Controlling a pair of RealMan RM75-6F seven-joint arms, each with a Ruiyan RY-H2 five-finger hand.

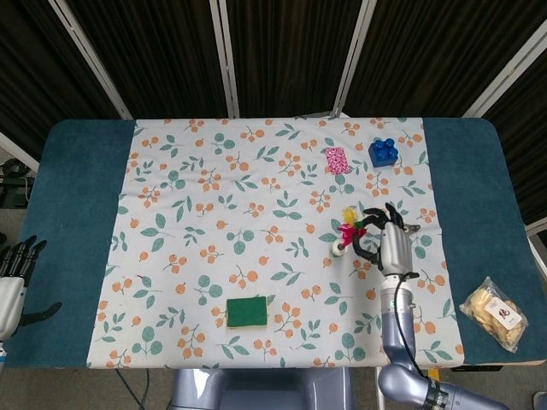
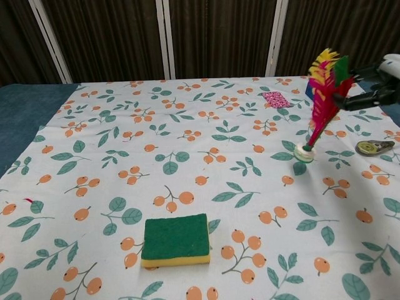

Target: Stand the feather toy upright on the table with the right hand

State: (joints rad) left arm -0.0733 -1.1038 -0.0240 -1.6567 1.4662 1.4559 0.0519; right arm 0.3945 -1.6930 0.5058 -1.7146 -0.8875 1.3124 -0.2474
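Note:
The feather toy (image 2: pixel 322 94) stands nearly upright, red, yellow and green feathers on top and its white round base (image 2: pixel 304 153) down at the cloth. My right hand (image 2: pixel 373 89) is at the right edge of the chest view, its fingertips pinching the upper feathers. From the head view the toy (image 1: pixel 348 227) shows just left of the right hand (image 1: pixel 390 240), right of the table's middle. My left hand (image 1: pixel 12 275) hangs off the table's left edge, fingers apart and holding nothing.
A green sponge (image 2: pixel 175 239) lies near the front edge. A pink patterned piece (image 1: pixel 336 160) and a blue block (image 1: pixel 384 152) sit at the back right. A small grey gadget (image 2: pixel 374 147) lies right of the toy. A snack bag (image 1: pixel 494 313) rests on the blue cloth at far right.

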